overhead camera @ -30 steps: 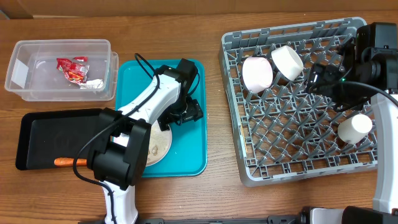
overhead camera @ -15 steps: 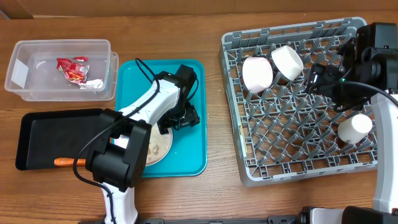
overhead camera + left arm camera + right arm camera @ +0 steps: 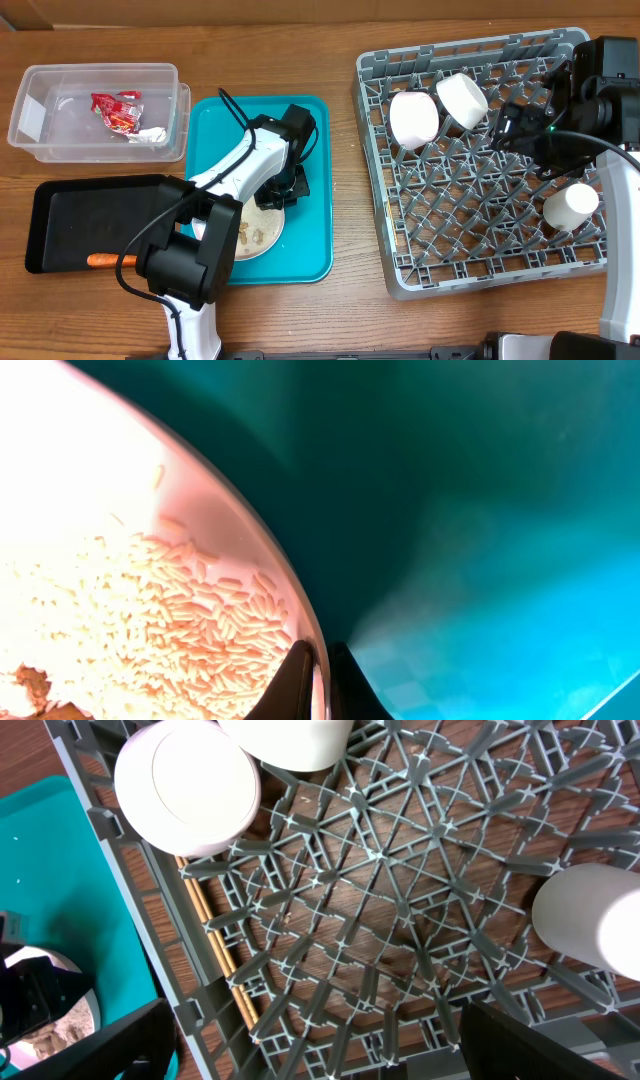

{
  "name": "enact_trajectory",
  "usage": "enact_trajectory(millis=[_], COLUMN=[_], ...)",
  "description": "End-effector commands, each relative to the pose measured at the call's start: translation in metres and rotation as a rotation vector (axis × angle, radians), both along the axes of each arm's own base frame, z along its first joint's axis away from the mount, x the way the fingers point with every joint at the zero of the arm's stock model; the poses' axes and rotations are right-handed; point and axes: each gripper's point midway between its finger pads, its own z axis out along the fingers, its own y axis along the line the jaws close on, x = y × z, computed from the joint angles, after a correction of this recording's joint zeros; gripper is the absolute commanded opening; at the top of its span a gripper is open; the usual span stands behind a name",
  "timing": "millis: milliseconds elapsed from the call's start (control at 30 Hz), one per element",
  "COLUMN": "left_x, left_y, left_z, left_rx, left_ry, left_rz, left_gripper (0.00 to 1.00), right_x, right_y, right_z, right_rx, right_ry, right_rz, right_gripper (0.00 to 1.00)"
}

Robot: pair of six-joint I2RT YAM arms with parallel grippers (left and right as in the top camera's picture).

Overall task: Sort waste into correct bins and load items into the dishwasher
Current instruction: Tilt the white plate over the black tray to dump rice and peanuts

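A white plate (image 3: 255,228) with rice and food scraps lies on the teal tray (image 3: 310,130). My left gripper (image 3: 291,189) is shut on the plate's right rim. In the left wrist view the two fingertips (image 3: 322,680) pinch the rim of the plate (image 3: 120,560) over the tray (image 3: 480,510). My right gripper (image 3: 520,125) hangs open over the grey dish rack (image 3: 470,190), holding nothing, its fingers (image 3: 310,1050) wide apart above the rack's grid (image 3: 400,890). Three white cups (image 3: 413,118), (image 3: 463,100), (image 3: 570,206) sit in the rack.
A clear plastic bin (image 3: 30,80) at the back left holds red wrappers (image 3: 117,110). A black tray bin (image 3: 90,215) in front of it holds an orange scrap (image 3: 103,260). In the right wrist view, cups (image 3: 187,785), (image 3: 590,915) flank the rack's middle.
My left gripper has gone from open to shut on the plate's rim and shifted slightly toward the plate. The right arm has not moved.
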Motion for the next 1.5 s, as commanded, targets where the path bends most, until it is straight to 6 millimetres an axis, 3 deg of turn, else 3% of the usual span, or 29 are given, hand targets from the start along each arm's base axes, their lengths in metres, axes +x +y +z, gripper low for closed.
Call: enact_trajectory(millis=[0,133,333,900,1033,1167,1267,1467], left_x=[-0.002,0.001,0.015,0.017,0.023,0.027,0.031,0.035], left_y=[0.007,0.017,0.040,0.047,0.051,0.068,0.099,0.142], left_z=[-0.017,-0.010,0.030,0.073,0.086,0.096,0.116,0.146], left_rx=[0.035,0.101,0.259,0.307,0.237,0.172,0.132,0.011], left_ry=[0.012,0.003,-0.020,0.011,0.019,0.012,-0.034,-0.121], left_rz=[-0.021,-0.030,-0.050,-0.057,-0.047,0.006,0.068,0.136], left_gripper=[0.04,0.04,0.04,0.04,0.04,0.04,0.04,0.04], right_x=[0.001,0.000,0.000,-0.001,-0.001,-0.001,-0.001,-0.003], right_y=[0.001,0.001,0.001,0.001,0.000,-0.001,-0.001,-0.001], right_z=[0.001,0.001,0.001,0.001,0.000,0.000,0.000,0.000], right_rx=[0.002,0.003,0.003,0.003,-0.005,-0.008,-0.008,-0.007], right_ry=[-0.005,-0.001,-0.001,0.000,0.004,0.004,0.004,0.009], right_rz=[0.010,0.010,0.010,0.010,0.008,0.007,0.006,0.006], right_gripper=[0.93,0.93,0.93,0.93,0.93,0.93,0.93,0.93])
